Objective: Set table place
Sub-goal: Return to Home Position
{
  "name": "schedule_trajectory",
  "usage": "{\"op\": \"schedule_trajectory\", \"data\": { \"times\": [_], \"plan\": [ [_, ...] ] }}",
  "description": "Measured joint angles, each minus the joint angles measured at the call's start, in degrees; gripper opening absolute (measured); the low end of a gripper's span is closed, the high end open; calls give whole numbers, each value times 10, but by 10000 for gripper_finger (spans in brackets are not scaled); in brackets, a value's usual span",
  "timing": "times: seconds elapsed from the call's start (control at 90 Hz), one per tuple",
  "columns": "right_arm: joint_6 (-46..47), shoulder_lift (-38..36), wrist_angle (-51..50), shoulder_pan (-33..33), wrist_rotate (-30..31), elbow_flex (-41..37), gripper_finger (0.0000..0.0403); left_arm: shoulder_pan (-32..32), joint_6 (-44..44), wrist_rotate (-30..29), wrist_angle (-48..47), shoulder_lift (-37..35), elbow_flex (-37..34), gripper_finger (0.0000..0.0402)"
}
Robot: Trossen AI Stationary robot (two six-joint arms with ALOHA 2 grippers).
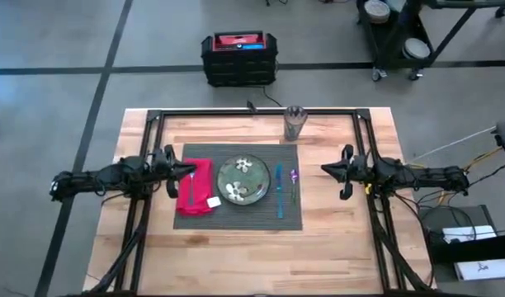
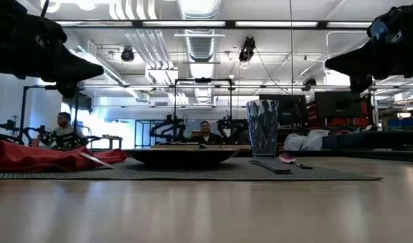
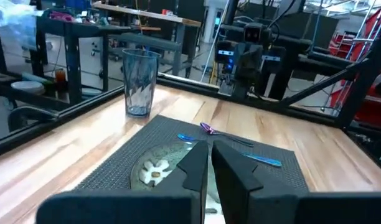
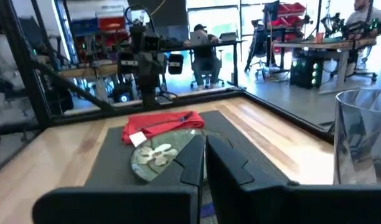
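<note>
While your left gripper [image 1: 191, 173] at nine and right gripper [image 1: 325, 170] at three hang empty, fingers [image 3: 193, 165] closed, placemat [image 1: 236, 219] centred on surface [image 1: 335, 247], glass [image 1: 294, 124] at one, people [image 2: 205, 132] beyond.

A black-and-red case [image 1: 238, 56] sits on the floor [image 1: 54, 49], a wheeled cart [image 1: 401, 33] well apart, a person [image 2: 205, 131] seated beyond.

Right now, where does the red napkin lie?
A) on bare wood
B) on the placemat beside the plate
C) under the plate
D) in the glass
B: the red napkin lies on the grey placemat next to the green plate, not under it.
</note>
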Motion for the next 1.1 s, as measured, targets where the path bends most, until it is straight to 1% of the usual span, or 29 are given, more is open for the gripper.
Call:
{"op": "schedule_trajectory", "data": {
  "times": [0.078,0.2,0.233,0.344,0.411,0.511,0.778,1.1],
  "plan": [
    [28,2,0,0,-1,0,4,0,0,-1,0,9,0,11],
    [38,4,0,0,0,0,2,0,-9,-8,4,21,0,11],
    [38,5,0,0,-1,0,3,-1,-42,-25,17,25,-2,11],
    [38,5,0,0,0,0,3,0,-191,-92,84,50,-2,11],
    [38,4,0,0,0,0,2,0,-229,-121,110,59,-2,11],
    [38,5,0,0,0,0,4,0,-227,-132,122,72,-2,11],
    [38,5,0,0,0,0,4,0,-174,-132,123,100,-2,11],
    [38,5,0,0,0,0,2,0,-172,-133,124,140,-2,11]
  ]
}}
